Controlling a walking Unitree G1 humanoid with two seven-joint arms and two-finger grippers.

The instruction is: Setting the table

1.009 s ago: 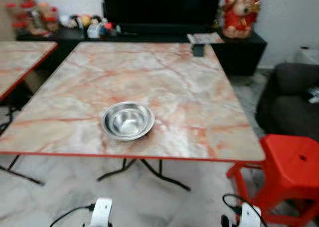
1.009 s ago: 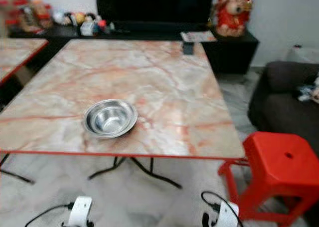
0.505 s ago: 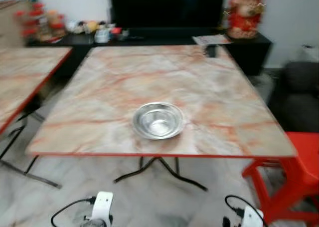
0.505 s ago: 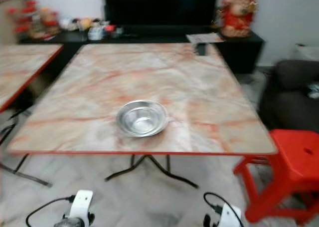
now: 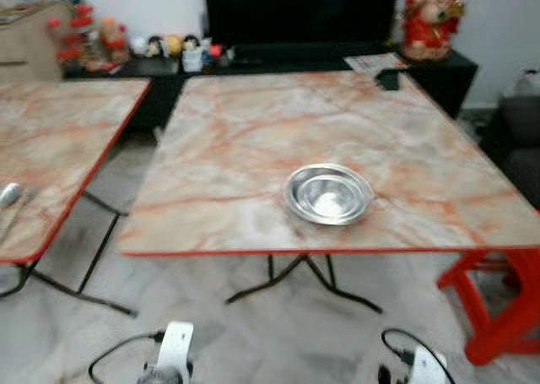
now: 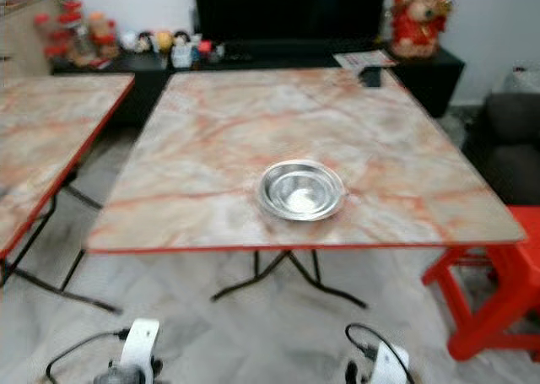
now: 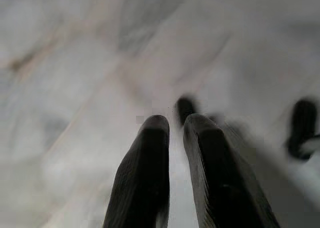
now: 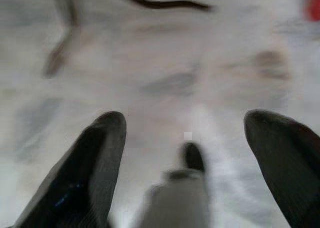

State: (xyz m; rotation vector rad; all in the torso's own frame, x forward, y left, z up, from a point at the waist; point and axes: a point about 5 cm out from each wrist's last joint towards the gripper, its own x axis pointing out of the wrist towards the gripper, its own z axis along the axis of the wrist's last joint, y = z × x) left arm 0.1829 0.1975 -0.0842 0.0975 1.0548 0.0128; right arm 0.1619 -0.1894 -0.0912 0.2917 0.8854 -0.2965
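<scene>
My left gripper (image 7: 172, 133) hangs clenched and empty over the floor (image 5: 253, 333) and my right gripper (image 8: 192, 138) hangs spread wide, so both are idle. The bowl (image 5: 328, 194) sits near the front edge of the marble-patterned tabletop (image 5: 253, 131). A clumsy reach could push it off, or my legs could catch the red stool (image 5: 506, 300). A second table (image 5: 59, 148) stands to my left, with a dark TV bench (image 5: 278, 59) along the wall.

No writing, label, brand or number can be read; the printed sheet (image 5: 374, 62) on the black cabinet (image 5: 439, 67) is too blurred.
</scene>
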